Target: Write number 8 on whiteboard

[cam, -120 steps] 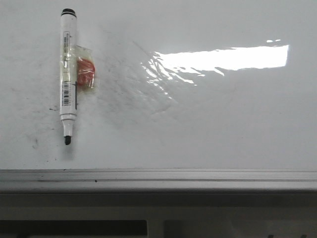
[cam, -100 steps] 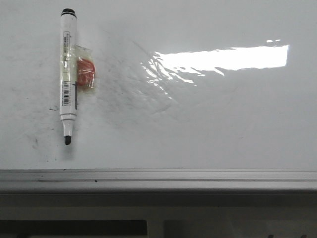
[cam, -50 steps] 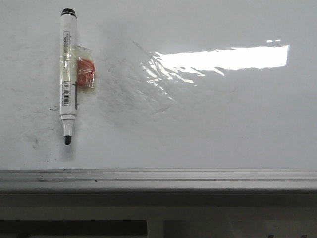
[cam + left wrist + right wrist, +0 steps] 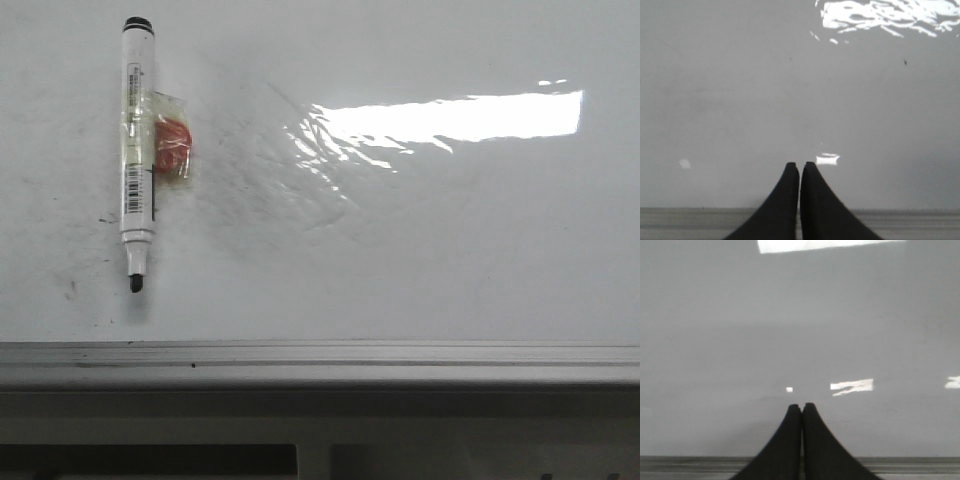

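Only glossy, smudged whiteboard point(image 4: 420, 250), cylindrical marker point(image 4: 137, 150), red piece in clear wrap.

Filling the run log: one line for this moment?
whiteboard: no 8 yet | marker: lying uncapped | left gripper: shut, empty | right gripper: shut, empty

Board point(image 4: 420, 260): glossy white, faint grey smudges, a bright light reflection toward the far right; grey frame point(image 4: 320, 362) along the near edge.
Marker point(image 4: 137, 150): lies flat near the far left corner, uncapped black tip toward the near edge, barcode label on the white barrel.
Red piece point(image 4: 172, 147): in clear wrap, touching the marker's right side.
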Controlling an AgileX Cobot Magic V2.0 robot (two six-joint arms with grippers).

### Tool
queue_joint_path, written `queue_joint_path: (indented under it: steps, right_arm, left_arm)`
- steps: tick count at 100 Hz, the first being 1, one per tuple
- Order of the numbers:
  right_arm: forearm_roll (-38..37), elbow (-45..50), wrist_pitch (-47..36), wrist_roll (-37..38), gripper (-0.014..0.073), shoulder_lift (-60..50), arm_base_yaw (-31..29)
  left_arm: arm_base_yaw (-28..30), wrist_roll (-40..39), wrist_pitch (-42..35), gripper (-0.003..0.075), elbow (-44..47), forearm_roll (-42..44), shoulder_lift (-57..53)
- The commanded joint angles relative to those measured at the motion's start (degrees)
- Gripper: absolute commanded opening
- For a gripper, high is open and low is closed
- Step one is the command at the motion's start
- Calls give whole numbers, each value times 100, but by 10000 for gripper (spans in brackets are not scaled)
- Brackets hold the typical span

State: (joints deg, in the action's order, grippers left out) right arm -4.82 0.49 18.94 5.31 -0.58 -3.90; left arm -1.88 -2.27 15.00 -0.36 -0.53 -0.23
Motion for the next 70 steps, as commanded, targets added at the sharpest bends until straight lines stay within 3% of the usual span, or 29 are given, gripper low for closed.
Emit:
queue_joint_path:
  steps: [1,56,70]
  right_arm:
    - [-45,87,-201,-40,-64,-130,-19]
    - [-147,87,-731,-40,-64,-130,-19]
    - [-147,87,-1288,-24,-64,-130,-19]
  left_arm:
    - [-36,-15,-894,-20,215,-28,-164]
    - [-36,-15,-1293,-20,215,-84,-164]
    - [-36,-15,-1328,-20,215,-70,-164]
